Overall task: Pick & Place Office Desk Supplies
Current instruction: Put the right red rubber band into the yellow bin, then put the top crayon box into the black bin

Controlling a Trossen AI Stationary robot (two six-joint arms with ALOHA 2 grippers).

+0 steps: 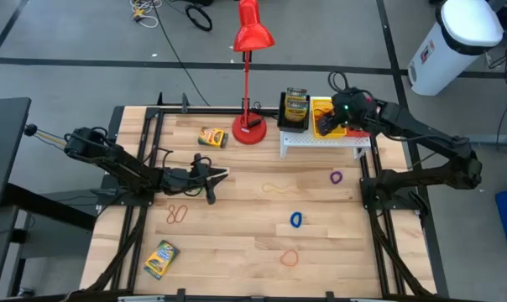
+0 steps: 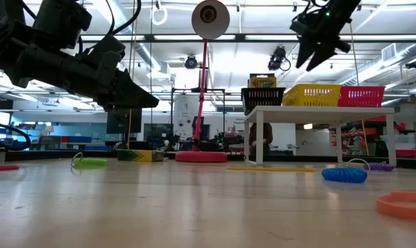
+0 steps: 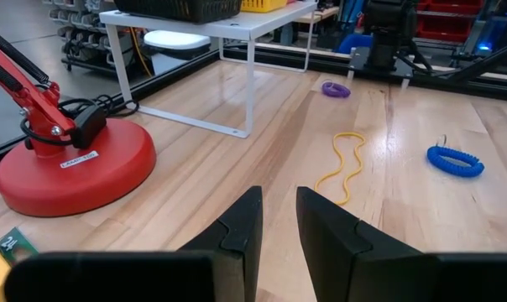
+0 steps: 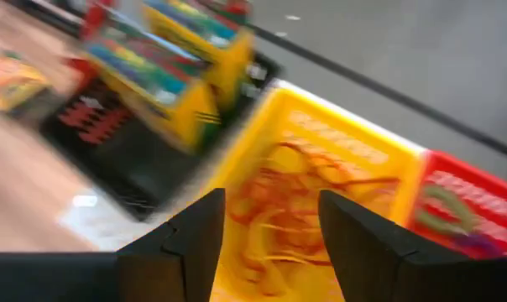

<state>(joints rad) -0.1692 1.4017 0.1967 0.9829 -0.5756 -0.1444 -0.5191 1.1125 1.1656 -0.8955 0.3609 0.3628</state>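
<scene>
The right end effector (image 1: 336,117) hangs over the yellow bin (image 1: 323,110) at upper right of the high view, fingers apart and empty. The left end effector (image 1: 222,174) sits left of centre above the bench (image 1: 237,243), fingers narrowly parted, empty. Rubber bands (image 1: 296,220) lie scattered.

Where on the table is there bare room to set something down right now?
The widest bare wood lies between the crayon box at the near left, the orange band and the blue band. Another free patch sits between the lamp base and the yellow band. It is crowded around the white shelf with its bins, where the right gripper hovers.
</scene>
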